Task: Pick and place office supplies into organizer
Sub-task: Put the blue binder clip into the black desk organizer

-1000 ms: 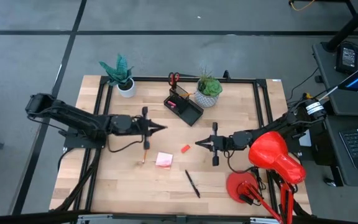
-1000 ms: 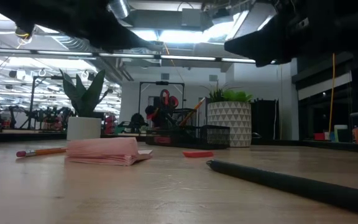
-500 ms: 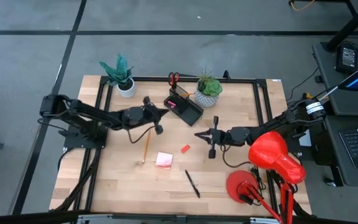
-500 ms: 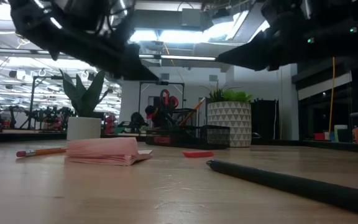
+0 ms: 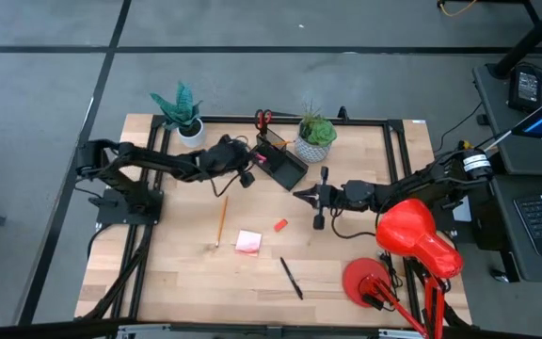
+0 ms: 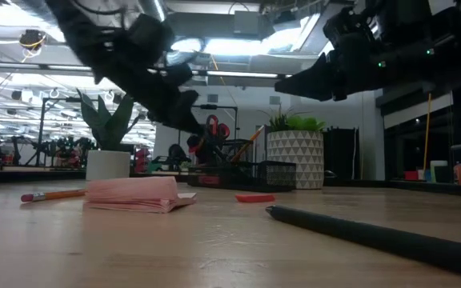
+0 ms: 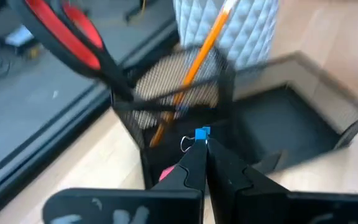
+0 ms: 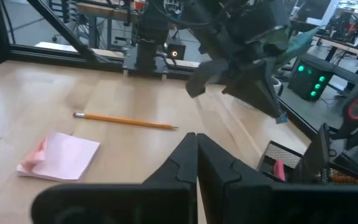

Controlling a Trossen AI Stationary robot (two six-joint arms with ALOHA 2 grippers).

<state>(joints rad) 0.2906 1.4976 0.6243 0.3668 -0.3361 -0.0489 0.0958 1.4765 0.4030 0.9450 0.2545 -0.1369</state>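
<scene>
The left gripper, closed on a small blue binder clip, hangs just over the black organizer, whose upright cup holds scissors and a pencil. The right gripper is closed and empty beside the organizer. A pencil, sticky notes, an eraser and a pen lie on the table.

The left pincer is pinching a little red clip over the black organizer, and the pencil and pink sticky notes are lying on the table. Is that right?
Almost. The clip in the left pincer is blue, not red; the left wrist view shows it at the shut tips, over the black organizer. The rest holds: in the high view the pencil and pink sticky notes lie on the table.
</scene>
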